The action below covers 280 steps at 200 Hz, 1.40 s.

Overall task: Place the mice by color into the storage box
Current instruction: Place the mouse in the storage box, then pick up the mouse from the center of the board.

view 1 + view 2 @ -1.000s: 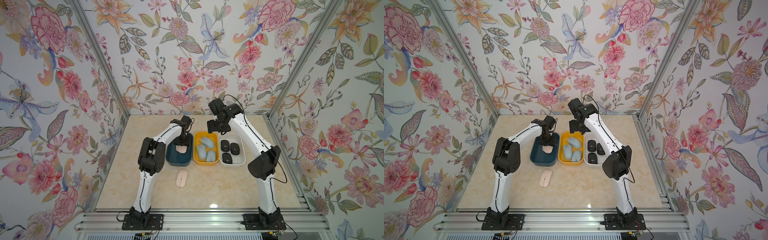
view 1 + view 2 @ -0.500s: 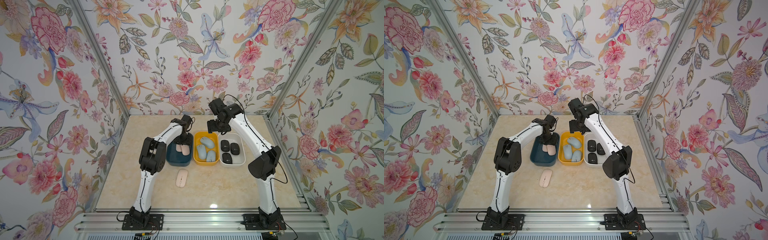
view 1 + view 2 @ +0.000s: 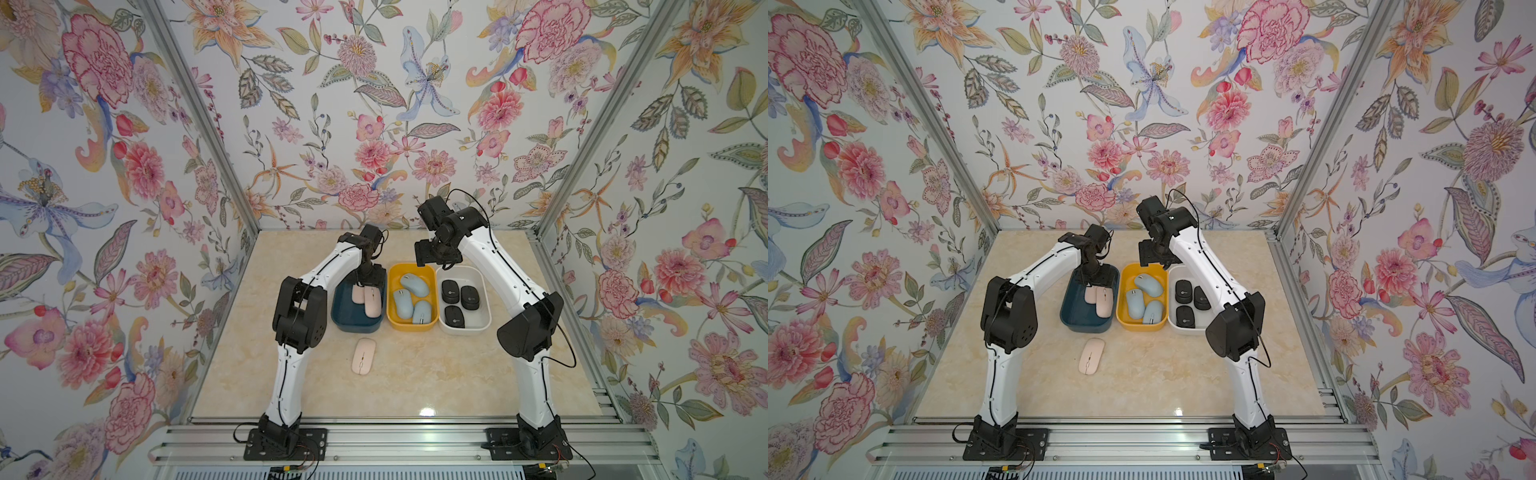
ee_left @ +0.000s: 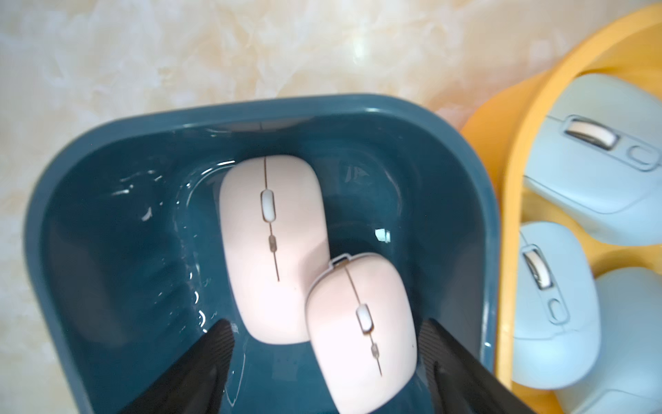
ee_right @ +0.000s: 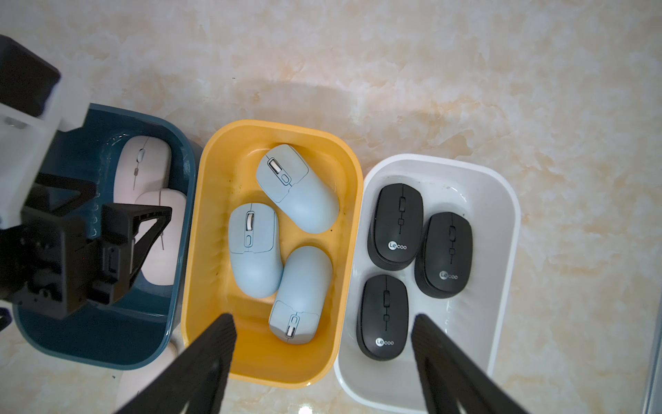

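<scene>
Hovering low inside the dark blue bin (image 3: 357, 323), the left gripper (image 4: 324, 322) is standing with its jaws spread wide and gripping nothing. A pale pink mouse (image 4: 361, 333) is lying between its fingers (image 4: 215, 344), close beside one and clear of the other. This mouse is overlapping the edge of a second pink mouse (image 4: 272, 247), which is resting flat on the bin floor. Both are showing a thin centre line and a small white scroll wheel.

The right gripper (image 5: 322, 317) is hanging above the yellow bin (image 3: 411, 326) and the white bin (image 3: 484, 322), jaws apart and holding nothing.

Three light blue mice (image 5: 297, 190) (image 5: 254, 251) (image 5: 304, 297) are crowding the yellow bin, touching one another and pointing different ways. Three black mice (image 5: 396, 225) (image 5: 444, 254) (image 5: 383, 317), each with a round white logo, are sitting in the white bin. A third pink mouse (image 3: 363, 356) is lying alone on the marbled table (image 3: 436, 374), near the front of the blue bin.
</scene>
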Tool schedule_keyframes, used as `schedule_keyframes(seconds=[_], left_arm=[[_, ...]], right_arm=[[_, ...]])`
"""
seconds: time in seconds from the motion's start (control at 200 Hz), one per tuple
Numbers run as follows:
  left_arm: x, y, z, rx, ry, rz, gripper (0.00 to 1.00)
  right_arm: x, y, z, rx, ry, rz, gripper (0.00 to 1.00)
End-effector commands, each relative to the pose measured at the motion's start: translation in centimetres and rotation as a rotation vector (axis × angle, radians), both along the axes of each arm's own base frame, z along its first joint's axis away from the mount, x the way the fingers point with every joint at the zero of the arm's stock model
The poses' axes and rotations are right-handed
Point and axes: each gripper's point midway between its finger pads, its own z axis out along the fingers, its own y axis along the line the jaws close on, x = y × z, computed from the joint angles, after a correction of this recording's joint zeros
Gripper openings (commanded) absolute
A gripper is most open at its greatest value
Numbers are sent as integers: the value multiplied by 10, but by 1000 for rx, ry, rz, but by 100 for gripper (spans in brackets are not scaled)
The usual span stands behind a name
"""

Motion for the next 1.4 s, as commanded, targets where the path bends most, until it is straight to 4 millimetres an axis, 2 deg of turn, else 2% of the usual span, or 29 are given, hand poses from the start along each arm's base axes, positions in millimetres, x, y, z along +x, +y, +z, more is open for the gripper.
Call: schedule_keyframes(seconds=[0.0,0.205,0.275,0.405,0.64,0.705,0.825,0.905,0.995,1.395], left_arm=[[-12,13,49,9,-64,15,94],[-43,25,76,17,-84,16,93],[-64,29,84,11,-86,15,92],[-111,33,85,-3,-63,11,88],[-202,39,70,-46,-4,3,83],[-221,43,65,-61,4,21,82],[-250,50,42,-80,45,63,81],[-261,51,32,-90,58,88,81],[-264,47,26,-102,47,88,82],[-257,16,-19,-48,76,65,85]], right_arm=[[-1,-3,13,17,-26,-3,81],[-1,-2,10,12,-22,4,81],[-1,-1,10,11,-24,7,81],[-3,0,7,3,-17,9,81],[-11,11,2,-14,-7,24,81],[-12,16,2,-13,-8,33,81],[-13,21,-1,-7,-2,59,81],[-12,23,-3,-12,10,77,81],[-12,22,-4,-23,14,91,81],[-10,7,-3,-36,26,111,81]])
